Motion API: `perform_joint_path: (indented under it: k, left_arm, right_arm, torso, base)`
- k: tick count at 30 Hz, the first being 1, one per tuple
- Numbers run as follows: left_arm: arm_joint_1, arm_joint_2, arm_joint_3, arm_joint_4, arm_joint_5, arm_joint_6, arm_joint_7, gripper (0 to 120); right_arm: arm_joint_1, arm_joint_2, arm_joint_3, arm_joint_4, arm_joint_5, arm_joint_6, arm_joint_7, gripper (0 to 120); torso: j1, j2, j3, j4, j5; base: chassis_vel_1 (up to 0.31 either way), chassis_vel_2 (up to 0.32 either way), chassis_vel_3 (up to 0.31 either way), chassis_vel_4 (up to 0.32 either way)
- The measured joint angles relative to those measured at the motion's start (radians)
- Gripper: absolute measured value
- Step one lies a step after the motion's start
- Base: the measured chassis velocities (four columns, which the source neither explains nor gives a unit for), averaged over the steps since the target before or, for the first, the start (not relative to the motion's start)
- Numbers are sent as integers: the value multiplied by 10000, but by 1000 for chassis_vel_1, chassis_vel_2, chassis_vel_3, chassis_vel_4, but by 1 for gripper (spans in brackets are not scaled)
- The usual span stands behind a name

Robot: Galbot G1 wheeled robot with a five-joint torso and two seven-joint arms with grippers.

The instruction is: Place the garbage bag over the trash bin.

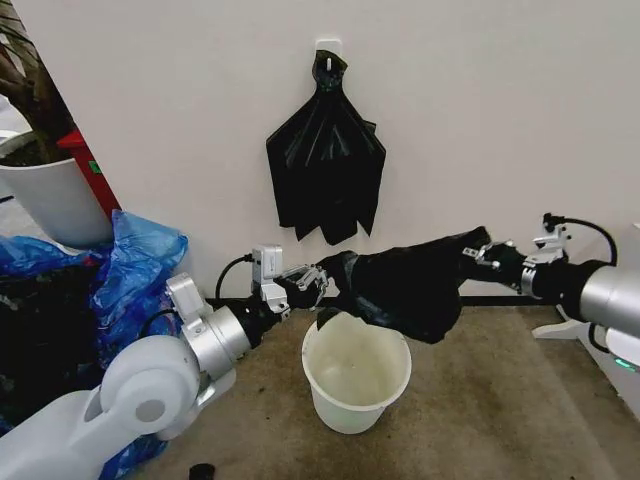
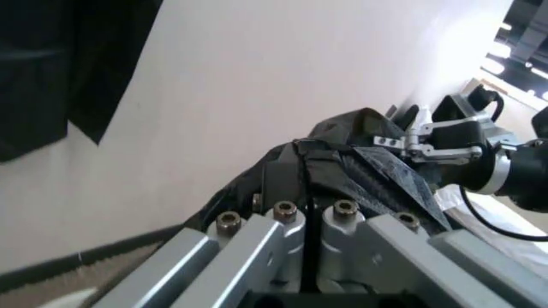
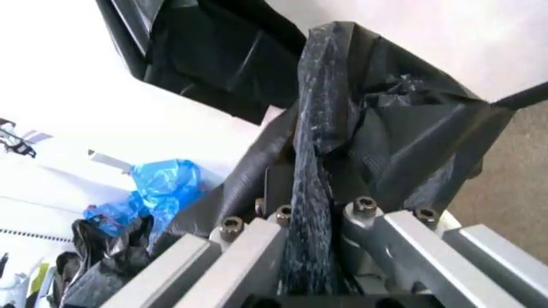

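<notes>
left gripper (image 1: 303, 283) clamped on one edge of the garbage bag (image 1: 405, 285) | right gripper (image 1: 490, 254) pinching the opposite edge | bag stretched between them, just above the trash bin (image 1: 355, 378) | risk: thin film slipping free, mouth missing rim

Both arms have glossy white rounded shells that give way to silver-grey cylindrical forearms and black wrist sections. Each wrist carries a small boxy silver-white camera fed by a looping black cable. The left claw (image 2: 319, 192) and right claw (image 3: 308, 205) show brushed-aluminium bars with what look like brass-toned hex screws
</notes>
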Motion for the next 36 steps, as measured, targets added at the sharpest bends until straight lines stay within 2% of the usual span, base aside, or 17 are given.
perform_joint_path:
  k: [3,8,13,23,27,31,36]
  left_arm:
    - [147,-92,94,144,-17,1,-69,0]
    - [221,-661,494,1062,-326,-57,-481,0]
    - [343,-1147,668,1679,-507,-83,-866,0]
    - [243,-1803,932,3050,-115,-186,-1108,0]
    - [291,-2054,1049,3662,261,-195,-1223,0]
    - [428,-2111,1132,3647,506,-220,-1327,0]
    - [696,-1919,858,2922,660,-225,-1365,0]
  right_arm:
    - [-113,253,-216,-1,83,-12,85,0]
    - [-363,1181,-867,-7,569,-232,723,0]
    - [-638,1642,-1213,-7,689,-654,883,0]
    - [-926,2623,-2462,-201,-865,-1204,331,0]
    - [-900,2929,-3043,-845,-1787,-1405,-86,0]
    - [-1066,2993,-3169,-790,-1954,-1309,77,0]
    - [-1287,2642,-2620,-77,-1359,-1121,242,0]
  torso:
    - [0,0,0,2,0]
    - [0,0,1,-1,0]
    - [0,0,1,1,-3]
    - [0,-1,1,-1,-1]
    - [0,0,1,2,-1]
    - [1,-1,2,2,-1]
    - [0,-1,1,-2,-1]
  base:
    - [0,0,0,0]
    - [0,0,0,0]
    - [0,0,0,0]
    - [0,0,0,0]
    - [0,0,0,0]
    - [0,0,0,0]
    - [0,0,0,0]
